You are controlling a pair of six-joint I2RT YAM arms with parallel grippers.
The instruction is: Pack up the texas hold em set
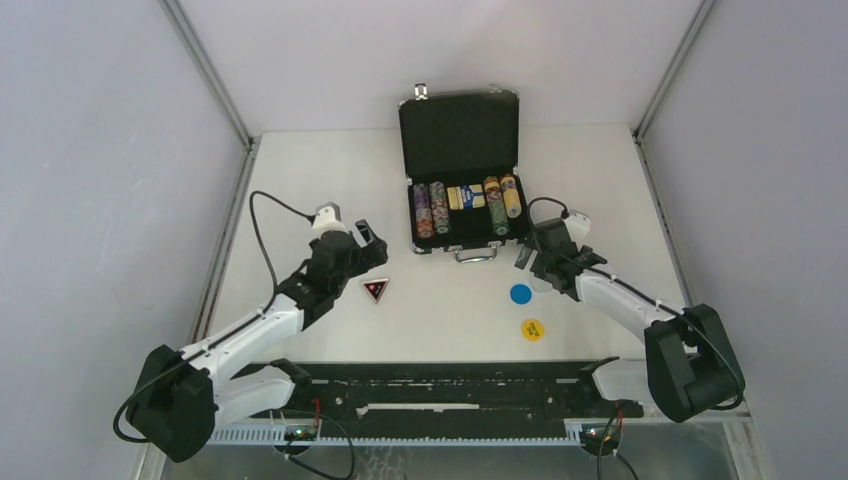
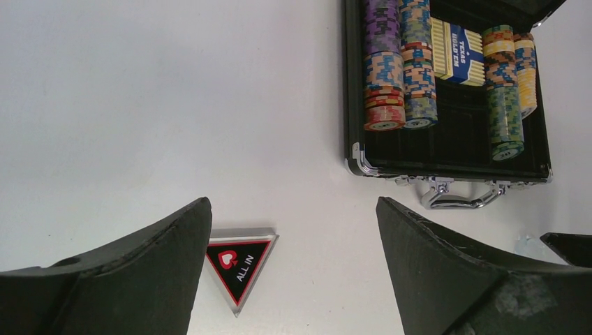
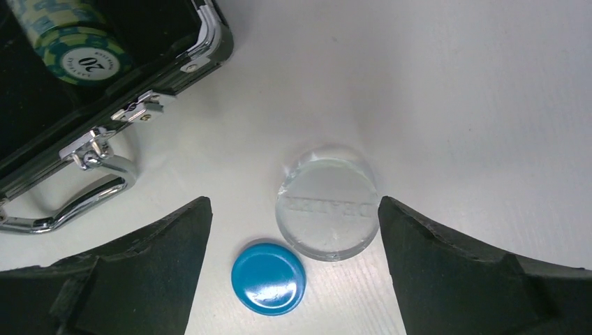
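Both spread: left end effector (image 2: 292,204), right end effector (image 3: 293,204) | token (image 2: 241,265) "ALL IN" | disc (image 3: 327,209) maybe "DEALER"

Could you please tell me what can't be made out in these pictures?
- yellow token: top view, print too small to read.
- triangular token: left wrist view, one corner behind a jaw of the left gripper.
- briefcase: right wrist view, mostly cut off by the edge.

Bright, even overhead light, white table (image 1: 450,330) nearly washed out, faint soft shadows, glint on the chrome handle (image 2: 457,197), focus crisp throughout
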